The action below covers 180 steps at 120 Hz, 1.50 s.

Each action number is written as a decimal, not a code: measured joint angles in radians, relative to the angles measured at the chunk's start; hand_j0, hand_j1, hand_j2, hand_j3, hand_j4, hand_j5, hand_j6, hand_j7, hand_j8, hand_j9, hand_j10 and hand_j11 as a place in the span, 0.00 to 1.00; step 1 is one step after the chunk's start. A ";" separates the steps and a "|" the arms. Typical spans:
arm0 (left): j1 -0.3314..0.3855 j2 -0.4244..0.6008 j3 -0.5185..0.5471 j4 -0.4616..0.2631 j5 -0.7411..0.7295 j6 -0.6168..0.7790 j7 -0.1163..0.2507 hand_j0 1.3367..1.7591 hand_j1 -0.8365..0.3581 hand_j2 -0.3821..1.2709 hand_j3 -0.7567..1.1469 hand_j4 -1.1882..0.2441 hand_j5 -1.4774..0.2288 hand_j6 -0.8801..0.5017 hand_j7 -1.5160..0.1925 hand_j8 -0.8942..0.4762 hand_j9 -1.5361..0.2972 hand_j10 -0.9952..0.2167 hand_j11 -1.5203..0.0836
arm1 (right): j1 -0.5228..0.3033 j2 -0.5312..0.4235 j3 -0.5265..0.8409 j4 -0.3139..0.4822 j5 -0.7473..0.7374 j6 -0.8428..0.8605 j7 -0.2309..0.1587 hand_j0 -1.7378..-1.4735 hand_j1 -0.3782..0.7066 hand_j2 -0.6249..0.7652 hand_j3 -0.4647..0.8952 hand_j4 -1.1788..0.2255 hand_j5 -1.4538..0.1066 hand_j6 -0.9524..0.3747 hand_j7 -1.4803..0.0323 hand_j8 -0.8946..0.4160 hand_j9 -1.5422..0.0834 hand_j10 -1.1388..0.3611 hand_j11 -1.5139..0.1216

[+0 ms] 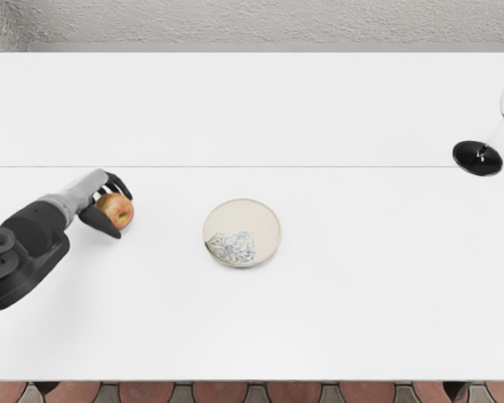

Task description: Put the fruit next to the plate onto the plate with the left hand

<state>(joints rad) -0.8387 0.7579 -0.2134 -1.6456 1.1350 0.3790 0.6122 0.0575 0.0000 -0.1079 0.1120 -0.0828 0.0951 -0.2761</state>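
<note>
Starting at the near edge, the white tabletop (336,327) runs wide and bare in front of everything that matters. Moving up, the left arm comes in low from the left side, dark and bulky, reaching up and across at a slant. At its end the left robot hand (97,218) is wrapped round the apple (116,210), with dark fingers showing above the fruit and below it, so I read that as a grasp taken. Whether the apple is sitting on the surface or just clear of it, I cannot tell from this angle.

Level with the hand and off to its right sits the plate (250,217), round and pale, with a blue pattern on its near-left part. It has nothing on it. Apple and plate are near each other but plainly apart, with open tabletop between them.

Further back, at the far right, a wine glass (477,158) stands on a dark foot, its bowl cut off by the picture's edge and well away from the action. No right arm shows anywhere.

So the call: the pick-up looks done and the carry is the step in hand. Next comes a lift, a short sweep right until the apple is over the plate, then a gentle lowering before the fingers let go, so that round fruit doesn't roll off the shallow rim.
</note>
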 joint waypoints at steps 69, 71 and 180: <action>-0.193 0.019 -0.009 -0.068 -0.057 -0.040 0.000 0.75 0.55 0.38 0.40 0.42 0.38 0.35 0.40 0.38 0.39 0.33 0.44 | 0.004 0.000 -0.002 0.000 -0.001 0.000 0.000 0.30 0.03 0.45 0.34 0.84 0.93 0.72 0.98 0.68 0.95 0.76 0.93; -0.198 0.013 -0.009 -0.068 -0.057 -0.043 0.000 0.75 0.55 0.38 0.40 0.42 0.38 0.35 0.40 0.39 0.39 0.34 0.43 | 0.004 0.000 -0.002 0.000 -0.001 0.000 0.000 0.30 0.03 0.45 0.34 0.84 0.93 0.72 0.98 0.68 0.95 0.76 0.93; -0.199 -0.353 0.004 -0.051 -0.094 -0.074 -0.001 0.75 0.57 0.35 0.40 0.47 0.43 0.38 0.45 0.41 0.43 0.41 0.48 | 0.004 0.000 -0.002 0.000 -0.002 0.000 0.000 0.30 0.03 0.45 0.34 0.84 0.93 0.72 0.98 0.68 0.95 0.76 0.93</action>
<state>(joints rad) -1.0373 0.4052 -0.2092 -1.6962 1.0413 0.3050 0.6111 0.0614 0.0000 -0.1102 0.1123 -0.0843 0.0951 -0.2761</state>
